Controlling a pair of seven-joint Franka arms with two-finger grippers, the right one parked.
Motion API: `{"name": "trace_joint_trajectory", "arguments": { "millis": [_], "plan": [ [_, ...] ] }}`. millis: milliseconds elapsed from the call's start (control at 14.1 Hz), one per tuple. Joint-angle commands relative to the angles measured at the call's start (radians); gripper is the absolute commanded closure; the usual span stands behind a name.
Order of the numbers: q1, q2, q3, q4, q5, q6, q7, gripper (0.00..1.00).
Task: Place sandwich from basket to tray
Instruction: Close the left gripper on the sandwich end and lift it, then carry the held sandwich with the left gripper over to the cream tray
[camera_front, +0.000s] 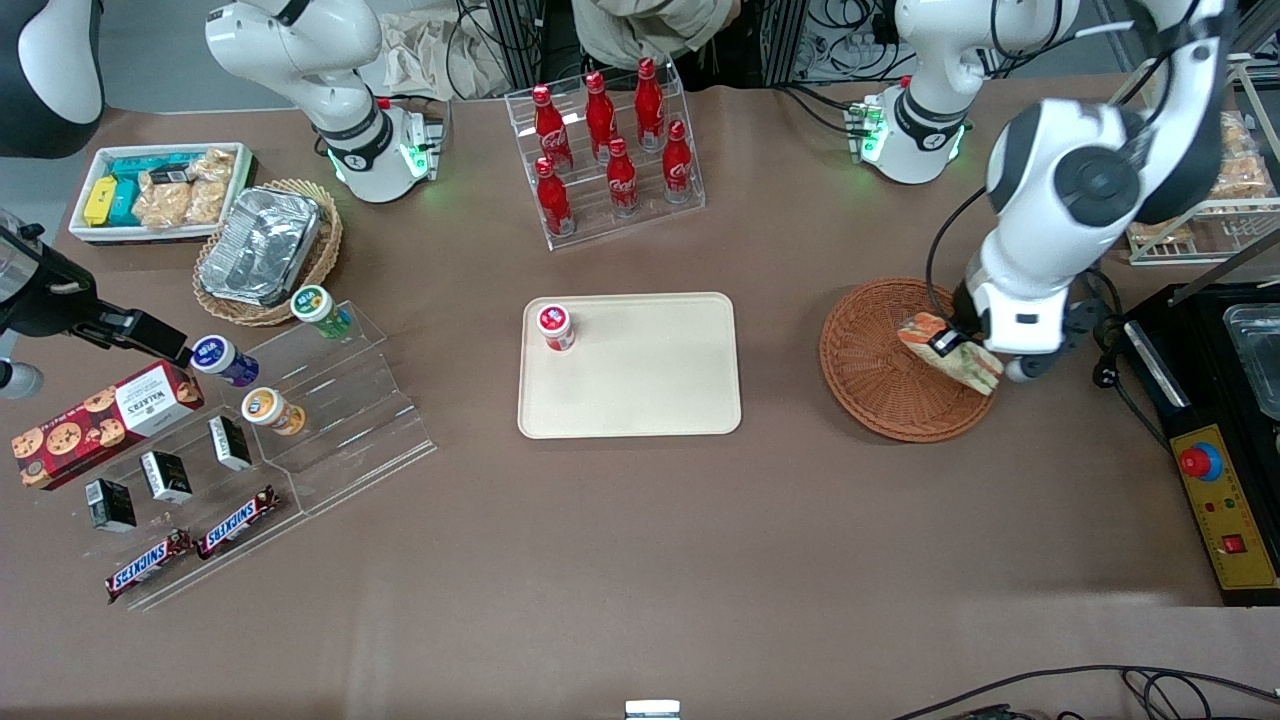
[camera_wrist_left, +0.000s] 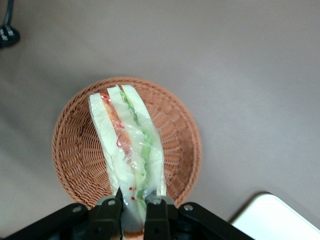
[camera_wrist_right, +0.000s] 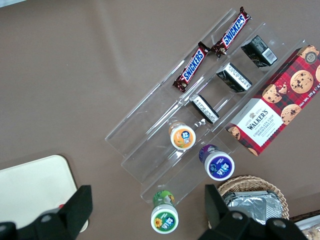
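My left gripper (camera_front: 955, 345) is shut on the sandwich (camera_front: 950, 352), a wrapped wedge of pale bread with red, orange and green layers. It hangs lifted above the reddish-brown wicker basket (camera_front: 875, 375). The left wrist view has the sandwich (camera_wrist_left: 127, 145) clamped at one end between the two black fingers (camera_wrist_left: 111, 212), with the basket (camera_wrist_left: 75, 150) below it holding nothing else. The cream tray (camera_front: 640, 390) lies at the table's middle, toward the parked arm from the basket, and a corner of the tray (camera_wrist_left: 272, 217) appears in the wrist view.
A small red-lidded cup (camera_front: 555, 326) stands on a tray corner. A clear rack of red bottles (camera_front: 610, 150) is farther from the camera than the tray. A black control box (camera_front: 1215, 490) lies toward the working arm's end. Snack shelves (camera_front: 250, 450) and a tan basket with foil container (camera_front: 265, 250) lie toward the parked arm's end.
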Motion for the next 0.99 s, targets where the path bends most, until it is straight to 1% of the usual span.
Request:
{"name": "trace_joint_trajectory", "arguments": {
  "millis": [0,142,212,425,566,920],
  "plan": [
    [-0.011,0.033,0.005,0.163,-0.028,-0.154,0.101,1.00],
    [-0.016,0.064,0.005,0.276,-0.039,-0.297,0.168,1.00],
    [-0.016,0.065,0.003,0.294,-0.038,-0.322,0.172,1.00],
    [-0.034,0.058,-0.005,0.295,-0.038,-0.331,0.172,1.00],
    [-0.036,0.059,-0.031,0.295,-0.038,-0.331,0.172,1.00],
    [-0.048,0.093,-0.136,0.291,-0.039,-0.319,0.155,1.00]
  ]
}}
